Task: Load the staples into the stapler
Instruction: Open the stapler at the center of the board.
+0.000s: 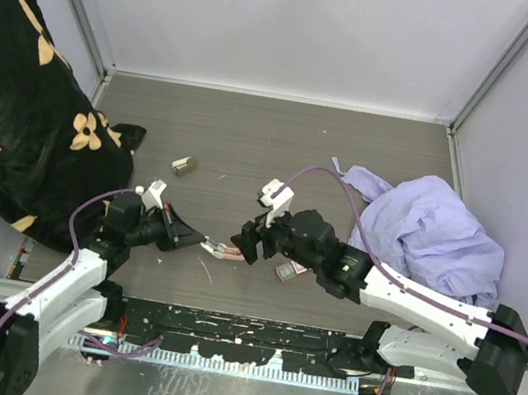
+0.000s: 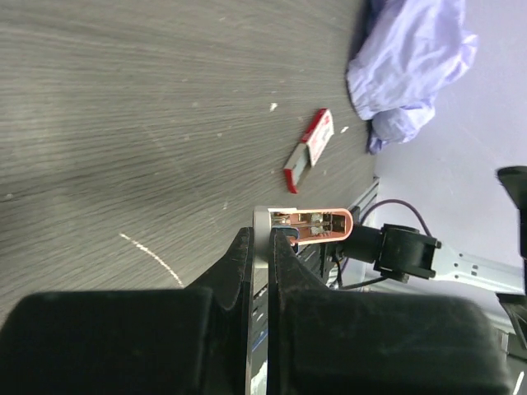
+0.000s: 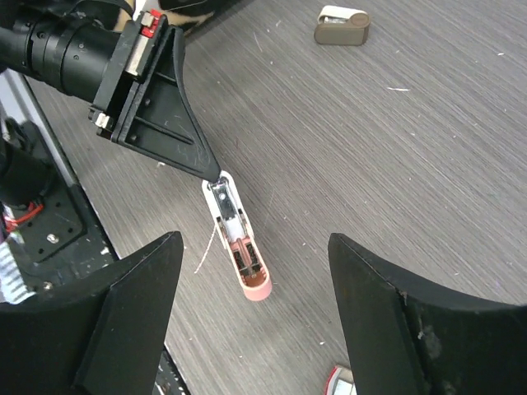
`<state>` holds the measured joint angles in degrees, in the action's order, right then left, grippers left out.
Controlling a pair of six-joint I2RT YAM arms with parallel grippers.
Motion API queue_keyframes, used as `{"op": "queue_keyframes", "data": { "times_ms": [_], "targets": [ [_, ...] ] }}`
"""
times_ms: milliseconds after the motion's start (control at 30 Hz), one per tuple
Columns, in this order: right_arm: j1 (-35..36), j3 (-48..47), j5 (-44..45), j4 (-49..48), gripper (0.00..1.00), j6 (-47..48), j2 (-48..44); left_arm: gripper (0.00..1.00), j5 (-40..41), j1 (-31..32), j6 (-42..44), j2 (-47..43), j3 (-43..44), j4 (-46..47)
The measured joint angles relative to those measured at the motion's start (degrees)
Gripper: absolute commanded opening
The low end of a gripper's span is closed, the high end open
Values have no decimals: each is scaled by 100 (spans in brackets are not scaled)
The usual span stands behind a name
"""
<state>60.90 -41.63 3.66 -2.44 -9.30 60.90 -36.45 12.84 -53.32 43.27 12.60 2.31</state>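
Pink-and-white plastic stapler (image 3: 237, 243): pinched by its rear end in the left gripper (image 1: 192, 239), jaws pressed hard together on it. It is hinged open, with the metal channel facing up toward the right wrist camera. Its nose is clear of the tabletop (image 1: 252, 145).

Right gripper (image 1: 246, 242): jaws spread wide and holding nothing, hovering well above the stapler's front end.

Staples box (image 2: 309, 151): red and white, lying on the tabletop near the lilac cloth (image 1: 431, 231), beside the right arm and apart from both grippers. A thin pale sliver (image 2: 152, 257) lies close to the stapler. It may be a loose strip, but it is too small for us to say.

Step in hand, as we judge it: the stapler is presented open and the staples are not yet fetched.

Next move: the right jaws need to go to the box, or to a strip, and pick up a row. They then line it up lengthwise with the channel while the left holds steady. A skewed strip would jam on the rail.
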Motion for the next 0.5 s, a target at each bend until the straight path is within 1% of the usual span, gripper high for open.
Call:
{"op": "queue_keyframes", "data": {
  "times_ms": [100,133,200,300,500],
  "targets": [
    [0,-341,-13,190,79,208,367,0,28,46,-24,577,7,140],
    [-2,-433,39,249,79,245,640,0,61,70,-111,739,4,286],
    [-31,-553,181,356,79,273,883,0,216,146,-293,944,-11,651],
    [-199,-581,391,516,79,114,1014,0,804,417,-507,1099,-33,1180],
    [-890,-540,857,575,79,-586,1005,0,2258,1080,-848,1386,-52,2035]
  ]
}}
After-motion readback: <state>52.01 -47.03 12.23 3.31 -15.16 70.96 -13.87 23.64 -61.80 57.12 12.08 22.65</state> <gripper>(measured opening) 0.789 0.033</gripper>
